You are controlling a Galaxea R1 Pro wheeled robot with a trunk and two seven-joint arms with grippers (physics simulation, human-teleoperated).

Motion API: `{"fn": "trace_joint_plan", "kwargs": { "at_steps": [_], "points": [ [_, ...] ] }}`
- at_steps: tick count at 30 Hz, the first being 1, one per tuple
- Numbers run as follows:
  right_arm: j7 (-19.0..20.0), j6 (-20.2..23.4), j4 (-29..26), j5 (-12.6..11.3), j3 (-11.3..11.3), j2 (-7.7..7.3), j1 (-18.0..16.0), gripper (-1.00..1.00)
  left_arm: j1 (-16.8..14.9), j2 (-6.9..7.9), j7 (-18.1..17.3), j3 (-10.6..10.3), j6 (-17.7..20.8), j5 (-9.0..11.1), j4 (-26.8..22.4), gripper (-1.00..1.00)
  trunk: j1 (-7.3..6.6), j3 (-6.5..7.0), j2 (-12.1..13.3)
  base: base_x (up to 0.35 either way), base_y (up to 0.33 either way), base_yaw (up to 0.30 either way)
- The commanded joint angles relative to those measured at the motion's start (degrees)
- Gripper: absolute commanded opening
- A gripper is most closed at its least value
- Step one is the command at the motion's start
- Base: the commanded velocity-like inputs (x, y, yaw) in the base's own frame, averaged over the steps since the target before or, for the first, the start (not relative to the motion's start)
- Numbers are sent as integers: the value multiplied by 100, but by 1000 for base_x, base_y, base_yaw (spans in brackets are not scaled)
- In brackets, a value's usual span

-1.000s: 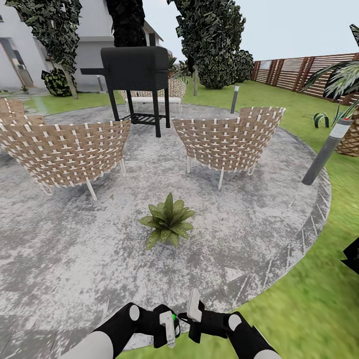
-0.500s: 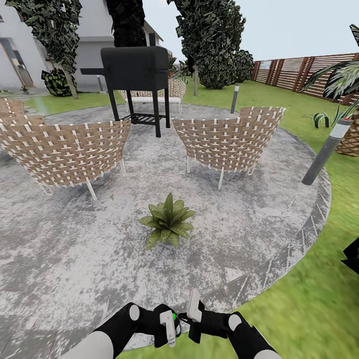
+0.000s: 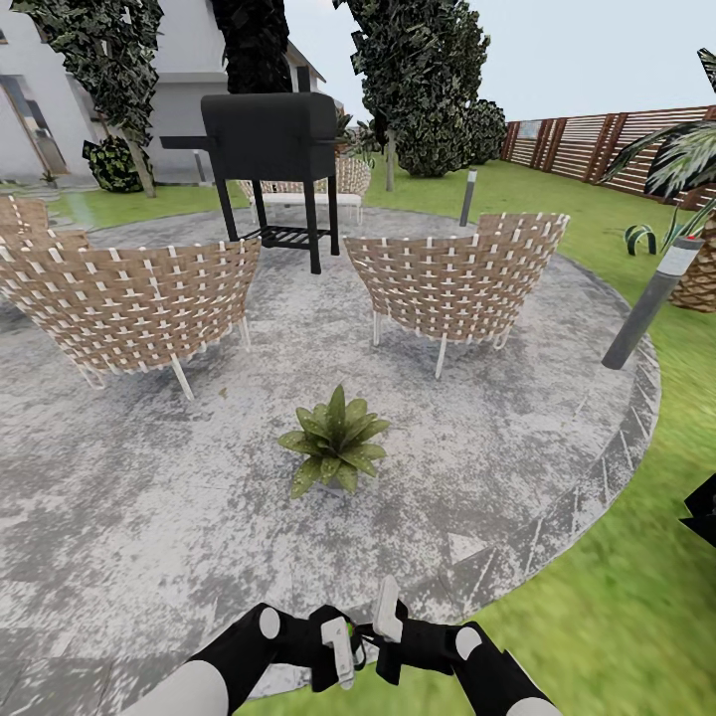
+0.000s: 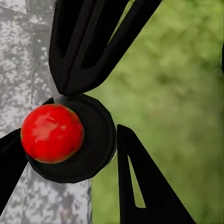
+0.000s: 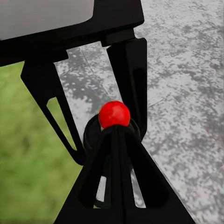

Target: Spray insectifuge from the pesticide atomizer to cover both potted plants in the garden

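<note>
Grey round patio (image 3: pixel 119 497) with lawn beside it lies before the robot. Nearest, the left gripper (image 3: pixel 336 651) and right gripper (image 3: pixel 386 619) meet, the left one closed on a black atomizer (image 4: pixel 79 140) with a red ball. Beyond them stands one potted plant (image 3: pixel 334 440), then two wicker chairs (image 3: pixel 457 278) and a black grill (image 3: pixel 268 139).

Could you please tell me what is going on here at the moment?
The robot stands at the edge of the round patio, facing a potted plant in front of two wicker chairs. Both grippers, left and right, are held close together low in front of it. The atomizer can be made out in the left gripper.
</note>
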Motion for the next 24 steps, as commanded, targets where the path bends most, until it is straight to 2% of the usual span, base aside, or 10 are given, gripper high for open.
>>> {"fn": "trace_joint_plan", "kwargs": {
  "at_steps": [1, 9, 13, 15, 18, 21, 24],
  "points": [
    [39, -16, -7, 31, -47, 8, -3, -100, -1, -4, -18, 27, -24, -30, -7, -100, -1, -5, -2, 0, 0, 0],
    [39, -16, -6, 31, -43, 8, -3, -100, -1, 2, -20, 31, -20, -17, -7, -100, -1, -5, -2, 0, 0, 0],
    [39, -16, -6, 31, -43, 8, -3, -100, -1, 64, -23, 10, -3, -49, -7, -100, -1, -5, -2, 0, 0, 0],
    [39, -16, -6, 31, -41, 8, -3, -100, 10, 146, -24, 8, 5, -76, -2, -100, -1, -5, -2, 0, 0, 0],
    [39, -16, 1, 31, -40, 8, -3, -100, 72, 471, -24, 9, 18, -84, -1, -100, -1, -5, -2, 0, 0, 0],
    [39, -16, 4, 31, -40, 8, -3, -100, 102, 926, -24, 16, 18, -59, 8, -100, -1, -5, -2, 0, 0, 0],
    [39, -16, 21, 31, -40, 8, -3, -100, 328, 1399, -24, 37, 4, -32, -10, -100, -1, -5, -2, 0, 0, 0]
  ]
}}
